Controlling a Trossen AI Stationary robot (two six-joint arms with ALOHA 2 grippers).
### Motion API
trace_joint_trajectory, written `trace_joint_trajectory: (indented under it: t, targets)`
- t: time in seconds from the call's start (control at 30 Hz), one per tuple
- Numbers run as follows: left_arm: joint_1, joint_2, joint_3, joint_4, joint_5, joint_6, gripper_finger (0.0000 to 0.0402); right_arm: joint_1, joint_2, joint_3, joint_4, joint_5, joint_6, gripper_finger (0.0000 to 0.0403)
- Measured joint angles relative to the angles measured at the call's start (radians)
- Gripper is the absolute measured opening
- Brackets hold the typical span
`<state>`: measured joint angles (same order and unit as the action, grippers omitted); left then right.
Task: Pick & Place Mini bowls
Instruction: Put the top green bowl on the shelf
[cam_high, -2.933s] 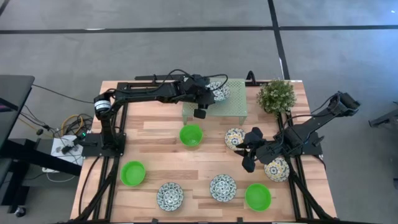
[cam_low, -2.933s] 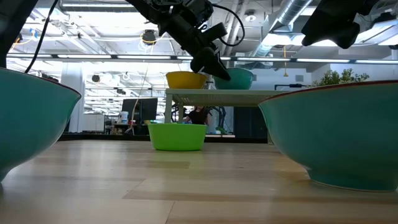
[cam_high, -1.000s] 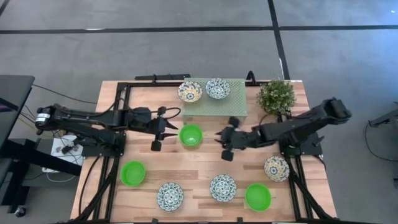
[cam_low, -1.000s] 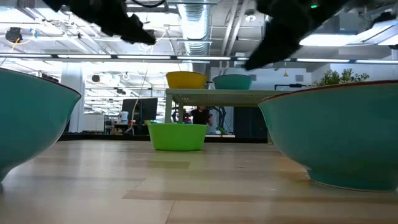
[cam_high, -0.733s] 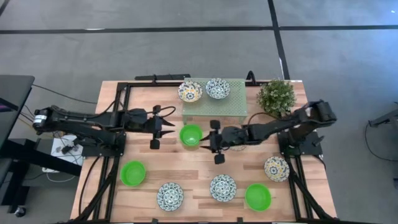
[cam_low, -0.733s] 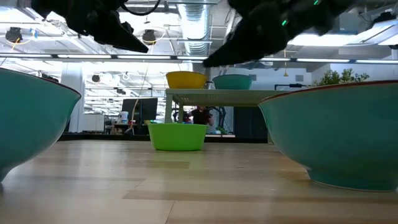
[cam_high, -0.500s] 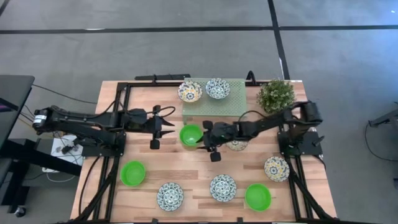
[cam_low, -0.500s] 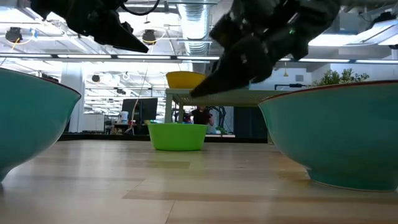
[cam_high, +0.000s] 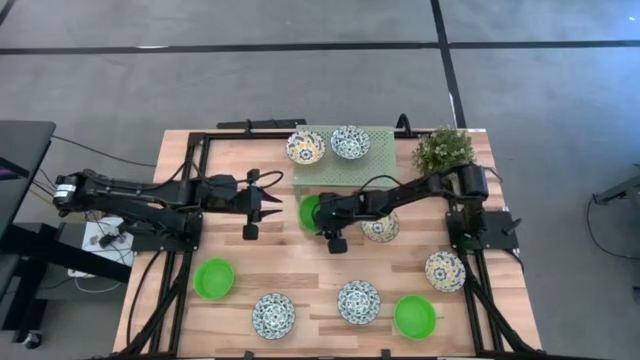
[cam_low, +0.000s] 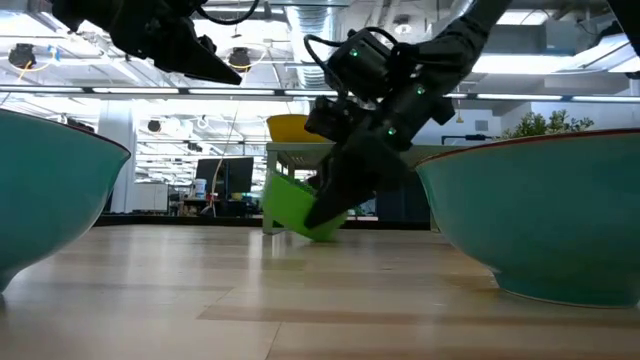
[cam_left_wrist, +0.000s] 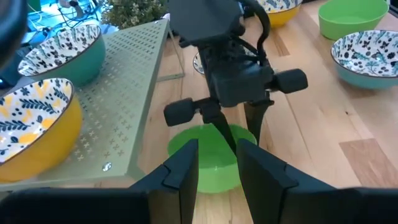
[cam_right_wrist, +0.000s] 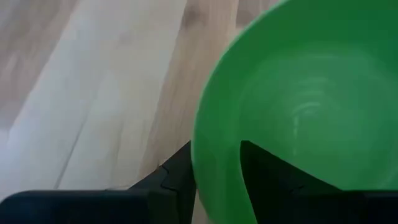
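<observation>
A: Green bowl (cam_high: 308, 212), plain, mid-table, just in front of the rack (cam_high: 345, 170). Condition?

B: Tilted, one edge lifted off the wood in the low view. The right gripper (cam_high: 322, 222) is at its rim: in the right wrist view one finger sits inside the bowl and one outside, not yet clamped on the wall.

A: Left gripper (cam_high: 268, 207)?

B: Parked just to the left of that same bowl, above the table, not touching it. Its fingers stand slightly apart with nothing between them; the left wrist view looks between them at the bowl and the right gripper.

A: Remaining green bowls?

B: Two. One (cam_high: 213, 278) at the front left, one (cam_high: 414, 316) at the front right, both upright on the table (cam_high: 250, 250).

A: Patterned bowls, white with blue?

B: Six. Two on the rack, side by side: the left one (cam_high: 306, 148) with a yellow outside, the right one (cam_high: 350, 142) teal outside. One (cam_high: 381, 227) beside the right arm, partly under it. One (cam_high: 445, 271) near the right edge. Two along the front, (cam_high: 273, 315) and (cam_high: 358, 301), between the green ones.

A: Other stock?

B: A potted plant (cam_high: 443, 150) at the back right corner, beside the rack.
</observation>
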<state>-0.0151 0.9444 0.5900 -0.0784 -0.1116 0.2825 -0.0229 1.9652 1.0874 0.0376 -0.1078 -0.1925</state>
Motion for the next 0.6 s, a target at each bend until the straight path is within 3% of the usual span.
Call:
trace_joint_trajectory:
  t: [0.2,0.43,0.6]
  targets:
    - [0.0,-0.001,0.0,0.009,0.0,0.0,0.0111,-0.002,-0.001,0.011,0.001,0.001,0.0,0.0102]
    - [0.0,-0.002,0.0,0.009,0.0,0.0,0.0111,0.016,-0.008,0.012,0.003,0.01,-0.023,0.001]
    - [0.0,-0.002,0.0,0.008,0.0,0.0,0.0111,0.059,-0.035,0.012,-0.043,0.015,0.006,0.0016]
